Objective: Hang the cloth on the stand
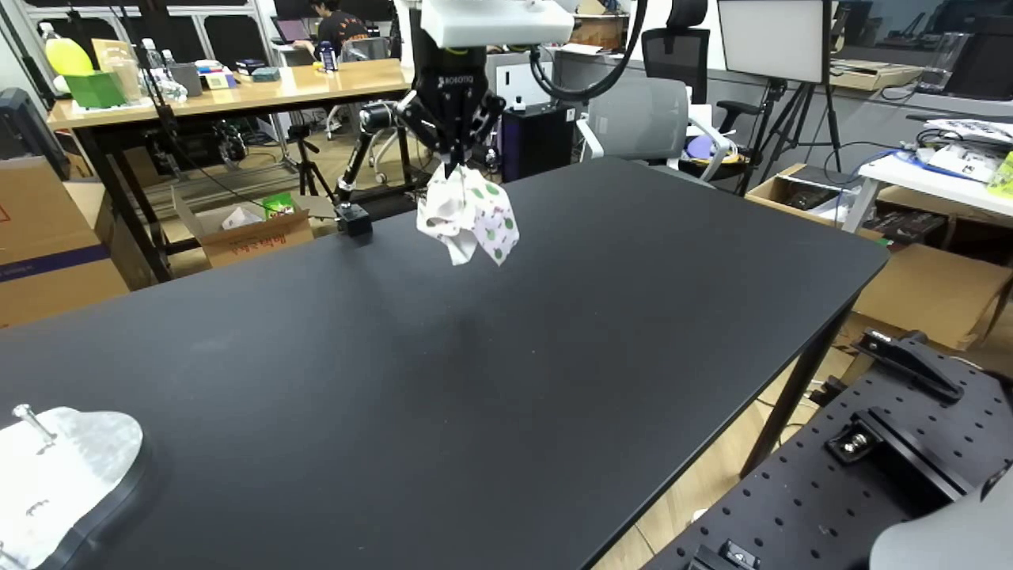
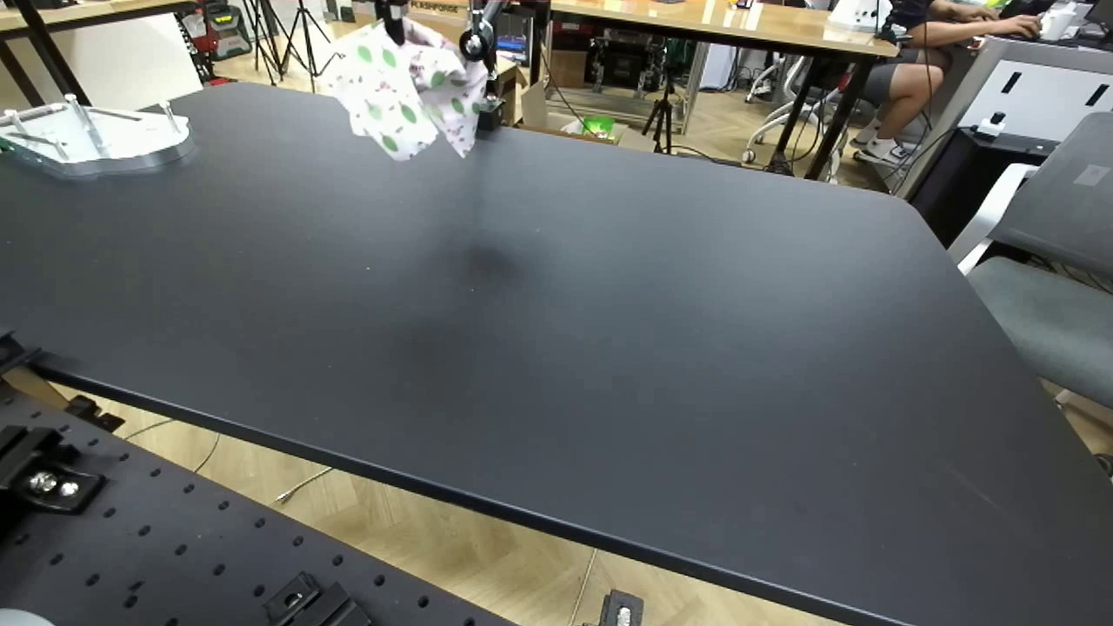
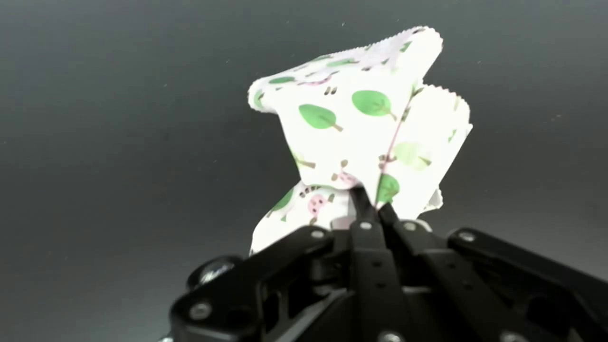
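Note:
The cloth is white with green leaves and small pink figures. My gripper is shut on its upper middle and points down, and the cloth hangs in folds above the black table. In an exterior view the cloth hangs near the table's far edge, below the gripper. In the wrist view the cloth spreads around the fingertips, which pinch a fold. The stand, a white, wavy-edged base with upright metal pegs, is apart from the gripper in both exterior views; one view cuts it off.
A clamped black jointed arm stands at the table's edge near the cloth, also in an exterior view. The black table lies under everything. A perforated black mounting plate is beside it. A grey chair stands at one end.

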Available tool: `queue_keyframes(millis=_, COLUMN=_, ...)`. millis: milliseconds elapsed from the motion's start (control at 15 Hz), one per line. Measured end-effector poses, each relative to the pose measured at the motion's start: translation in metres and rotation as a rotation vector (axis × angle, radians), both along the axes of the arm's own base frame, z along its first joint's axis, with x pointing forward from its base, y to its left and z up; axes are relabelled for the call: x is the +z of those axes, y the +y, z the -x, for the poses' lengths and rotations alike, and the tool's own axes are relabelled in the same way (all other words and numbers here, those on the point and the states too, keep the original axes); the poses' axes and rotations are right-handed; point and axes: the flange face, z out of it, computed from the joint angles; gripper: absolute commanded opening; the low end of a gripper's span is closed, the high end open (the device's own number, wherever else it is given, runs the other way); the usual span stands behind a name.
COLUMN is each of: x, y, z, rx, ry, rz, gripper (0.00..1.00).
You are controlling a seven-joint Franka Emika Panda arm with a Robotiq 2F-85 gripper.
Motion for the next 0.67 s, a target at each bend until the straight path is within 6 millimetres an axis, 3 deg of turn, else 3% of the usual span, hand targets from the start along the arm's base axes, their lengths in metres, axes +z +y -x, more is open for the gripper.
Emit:
queue_keyframes(millis=267, x=0.047, y=-0.019, z=-0.02, rx=0.023, ry=-0.089, rz=0.064, gripper=0.01)
queue_keyframes(millis=667, x=0.125, y=-0.028, z=-0.035, rx=0.027, ry=-0.182, rz=0.154, gripper=0.01)
